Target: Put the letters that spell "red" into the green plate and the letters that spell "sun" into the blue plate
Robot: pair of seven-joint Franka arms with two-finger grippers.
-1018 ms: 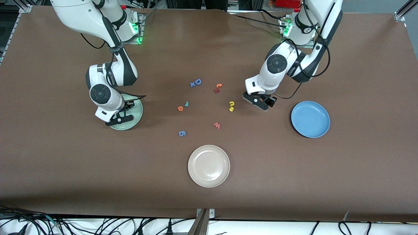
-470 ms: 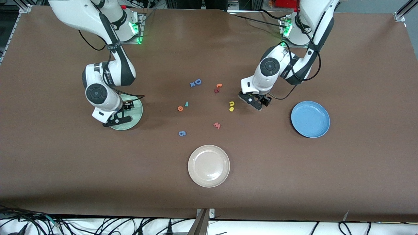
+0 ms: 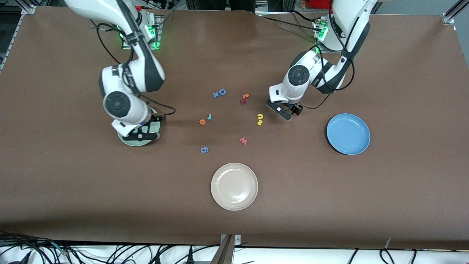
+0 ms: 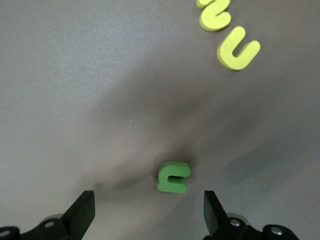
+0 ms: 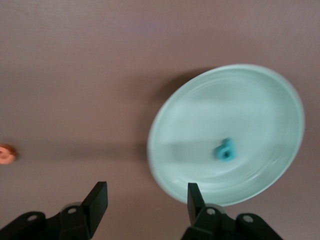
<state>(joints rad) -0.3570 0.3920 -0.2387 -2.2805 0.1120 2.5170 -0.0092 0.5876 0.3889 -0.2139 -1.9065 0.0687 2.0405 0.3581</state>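
In the left wrist view my left gripper (image 4: 148,220) is open just above the table, and the green "n" (image 4: 173,177) lies flat between and slightly ahead of its fingers. The yellow "u" (image 4: 238,48) and yellow "s" (image 4: 215,15) lie a short way on. From the front, the left gripper (image 3: 284,112) hides the "n", beside the yellow pair (image 3: 259,119). My right gripper (image 5: 146,202) is open over the edge of the green plate (image 5: 260,100), where the teal "d" (image 5: 225,149) lies. The teal "r" (image 3: 209,116) and orange "e" (image 3: 202,121) rest mid-table. The blue plate (image 3: 348,133) holds nothing.
A beige plate (image 3: 234,186) sits nearest the front camera. A blue "D" with a small "x" (image 3: 220,92), an orange-and-red pair (image 3: 244,99), a red "w" (image 3: 243,140) and a blue "g" (image 3: 204,149) are scattered around the table's middle.
My right gripper has opened and shifted toward the table's middle, over the green plate's edge. My left gripper has slid from the blue plate's side toward the yellow letters.
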